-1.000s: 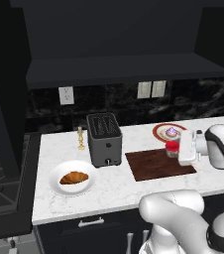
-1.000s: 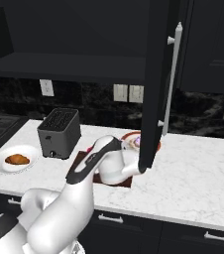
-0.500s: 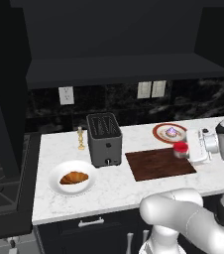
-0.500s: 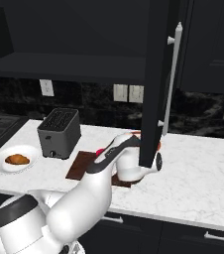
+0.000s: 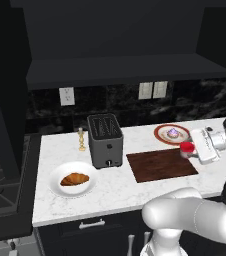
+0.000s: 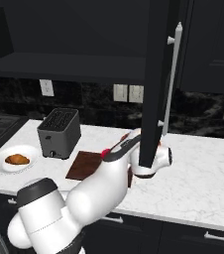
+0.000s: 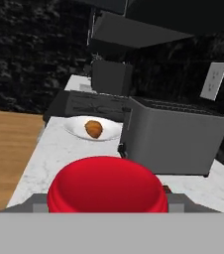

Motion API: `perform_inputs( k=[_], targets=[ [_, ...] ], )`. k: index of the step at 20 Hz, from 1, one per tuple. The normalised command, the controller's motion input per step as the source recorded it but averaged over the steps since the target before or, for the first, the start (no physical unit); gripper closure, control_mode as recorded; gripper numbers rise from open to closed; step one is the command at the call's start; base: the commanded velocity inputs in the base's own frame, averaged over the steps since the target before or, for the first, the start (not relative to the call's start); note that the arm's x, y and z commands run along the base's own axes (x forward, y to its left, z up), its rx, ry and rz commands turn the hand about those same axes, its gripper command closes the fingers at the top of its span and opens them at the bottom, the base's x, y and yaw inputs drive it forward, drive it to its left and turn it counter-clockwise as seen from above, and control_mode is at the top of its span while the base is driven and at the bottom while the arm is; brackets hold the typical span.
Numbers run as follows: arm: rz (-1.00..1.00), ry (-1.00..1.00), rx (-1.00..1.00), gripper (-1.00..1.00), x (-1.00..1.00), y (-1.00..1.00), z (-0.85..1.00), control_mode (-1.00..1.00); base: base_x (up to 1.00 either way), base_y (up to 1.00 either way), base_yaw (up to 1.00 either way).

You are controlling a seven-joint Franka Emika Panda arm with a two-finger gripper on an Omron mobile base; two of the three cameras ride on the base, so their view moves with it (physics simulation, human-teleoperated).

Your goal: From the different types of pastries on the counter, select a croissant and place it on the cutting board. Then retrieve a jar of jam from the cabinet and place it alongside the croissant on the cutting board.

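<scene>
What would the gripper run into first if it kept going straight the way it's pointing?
Probably the toaster: the gripper, carrying the jar of jam, faces its side, with the croissant further off to the left. Depth is uncertain.

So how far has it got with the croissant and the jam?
The croissant step looks skipped: the croissant still lies on the white plate left of the toaster, not on the cutting board, which is bare. In hand: the gripper holds the jar of jam at the board's right end, seemingly not set down yet. Left: put the jar down, then fetch the croissant.
</scene>
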Motion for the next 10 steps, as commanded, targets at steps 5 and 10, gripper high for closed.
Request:
perform_inputs(
  k=[5, 10],
  targets=[
    [0.01, 0.0, 0.0, 1.0, -0.35, 0.06, -0.04, -1.0, 0.0, 0.0, 0.0],
    [0.0, 0.0, 0.0, 1.0, -0.23, 0.13, -0.15, -1.0, 0.0, 0.0, 0.0]
  ],
)
